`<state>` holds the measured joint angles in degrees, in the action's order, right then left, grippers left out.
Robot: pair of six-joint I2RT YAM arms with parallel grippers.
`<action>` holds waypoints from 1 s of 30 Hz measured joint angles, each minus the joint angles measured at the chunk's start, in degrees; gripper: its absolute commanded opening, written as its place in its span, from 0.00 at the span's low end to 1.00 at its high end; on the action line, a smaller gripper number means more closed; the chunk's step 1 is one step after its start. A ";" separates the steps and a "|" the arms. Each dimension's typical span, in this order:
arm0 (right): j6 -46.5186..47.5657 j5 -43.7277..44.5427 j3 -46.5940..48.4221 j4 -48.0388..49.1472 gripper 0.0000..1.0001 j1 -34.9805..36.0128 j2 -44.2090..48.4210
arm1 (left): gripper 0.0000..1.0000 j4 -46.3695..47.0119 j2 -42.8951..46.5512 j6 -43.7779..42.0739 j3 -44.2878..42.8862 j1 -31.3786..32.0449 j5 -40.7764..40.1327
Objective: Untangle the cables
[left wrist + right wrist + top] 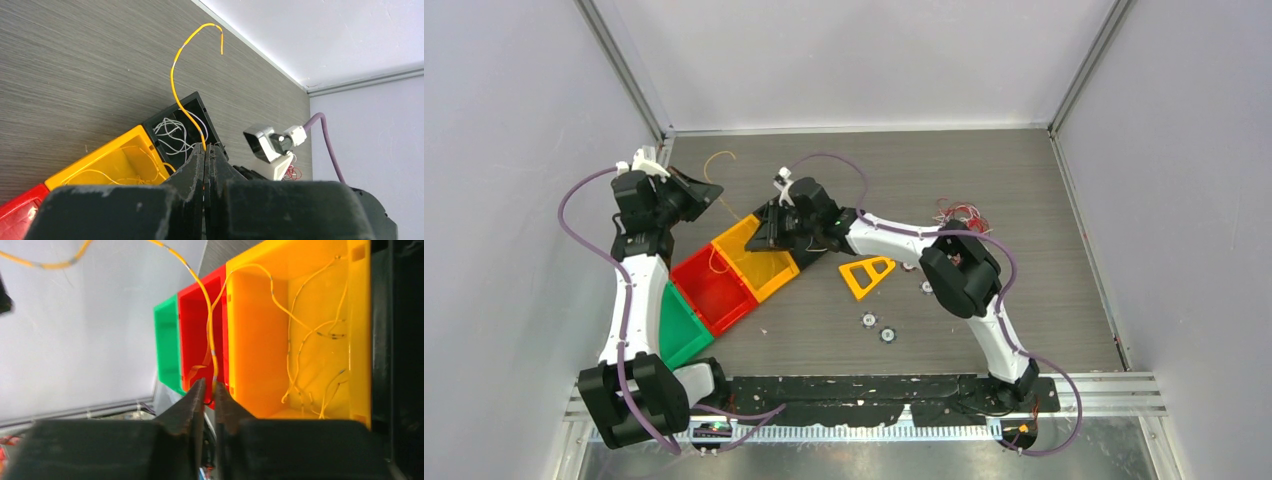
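Already several wires (289, 355) lie in the yellow bin (250, 340). The left hand (206, 147) and right hand (210, 390) each clench a yellow wire (173, 70); a tangle (959, 213) waits far right.

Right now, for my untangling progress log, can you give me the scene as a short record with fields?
left fingers: shut on yellow wire
right fingers: nearly closed around yellow strand, grip unclear
bins in row: green bin, red bin, yellow bin, black bin
black bin contents: white wires
table, right side: red tangle
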<state>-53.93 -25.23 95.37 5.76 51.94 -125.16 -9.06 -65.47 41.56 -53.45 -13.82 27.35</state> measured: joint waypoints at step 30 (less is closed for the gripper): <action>41.09 22.82 9.42 -21.46 0.06 5.40 1.77 | 0.00 -26.84 -1.40 -46.18 -4.98 -0.85 -0.59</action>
<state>-12.84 -2.42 104.79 -15.70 57.34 -123.39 -35.90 -66.87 -4.62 -58.43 -14.68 26.76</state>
